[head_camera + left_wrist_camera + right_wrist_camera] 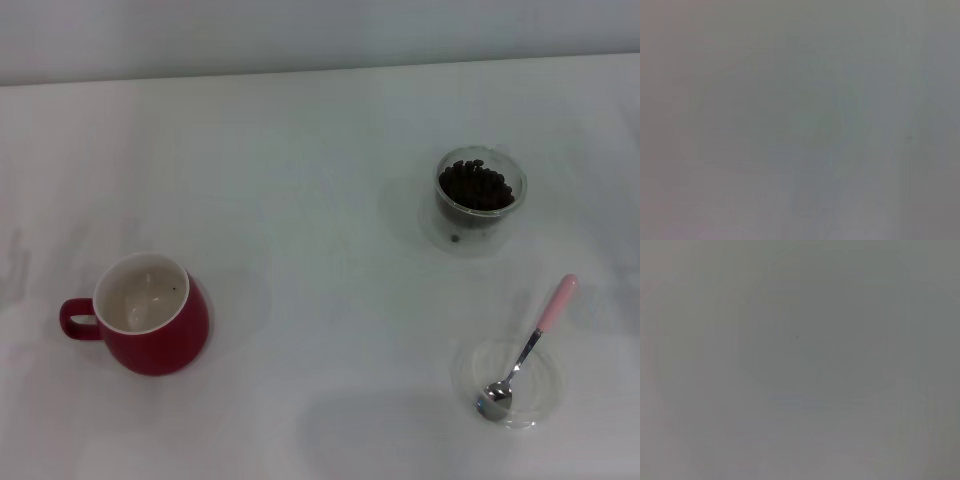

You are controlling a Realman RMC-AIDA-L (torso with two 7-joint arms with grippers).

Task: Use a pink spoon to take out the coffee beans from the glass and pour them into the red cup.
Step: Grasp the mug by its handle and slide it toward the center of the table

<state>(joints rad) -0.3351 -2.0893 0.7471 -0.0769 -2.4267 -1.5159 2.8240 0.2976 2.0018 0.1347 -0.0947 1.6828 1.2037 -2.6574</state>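
Neither tool is showing in any view, so I cannot tell their state. The spoon (528, 348) is lying on the robot's right, bowl in a dish (470, 385), handle pointing up-right toward the far edge; the right arm is likely nearer

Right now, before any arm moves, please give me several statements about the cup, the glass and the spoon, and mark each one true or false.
1. The coffee beans are inside the glass. True.
2. The pink spoon stands in the red cup. False: its bowl lies in a flat clear dish, with the handle reaching over the rim.
3. The red cup is on the robot's left side and the glass on its right. True.
4. The red cup is full of beans. False: its white inside shows no heap, only a tiny dark speck.
5. A gripper holds the spoon. False: no gripper appears in any view.
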